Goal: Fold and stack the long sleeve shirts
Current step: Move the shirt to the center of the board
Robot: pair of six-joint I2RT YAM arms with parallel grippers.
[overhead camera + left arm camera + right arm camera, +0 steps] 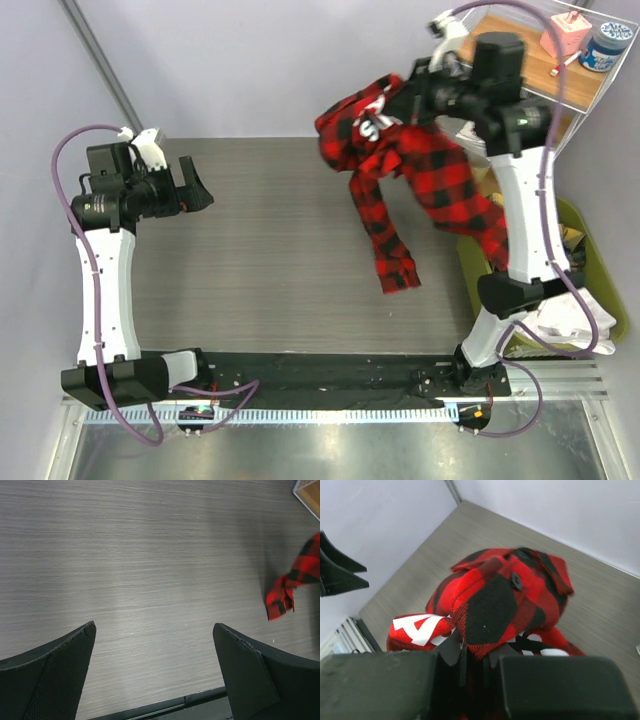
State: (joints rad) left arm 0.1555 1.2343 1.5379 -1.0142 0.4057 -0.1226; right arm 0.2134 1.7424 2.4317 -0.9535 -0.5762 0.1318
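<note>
The right gripper [412,92] sits high over the far right part of the table [250,260], its two fingers pressed together on a bunched fold of the red-and-black check shirt [425,170]. In the right wrist view the cloth wells up straight ahead of the clamped jaws. A dark button [516,581] shows on the top fold, and the white lettered patch [420,627] lies to the left of the fingers.

From the grip the shirt hangs below the claw, with the body bunched just beneath it. One sleeve [385,235] drops toward the near side, its end low over the table (whether it touches the surface cannot be told). Another length of cloth falls along the right arm's upright link, toward the green bin [590,250] beside the table edge. Beyond the right gripper, to its far right, stands a wooden shelf [530,28] with a pink item [566,35] and a blue-lidded jar [606,47] on it.

The left gripper [195,185] hovers over the left part of the table, well apart from the shirt, its jaws spread wide and holding nothing. Its wrist view shows grey woodgrain between the two black fingers [55,675], and ahead and to the right of them the cuff [281,597] of the hanging sleeve
</note>
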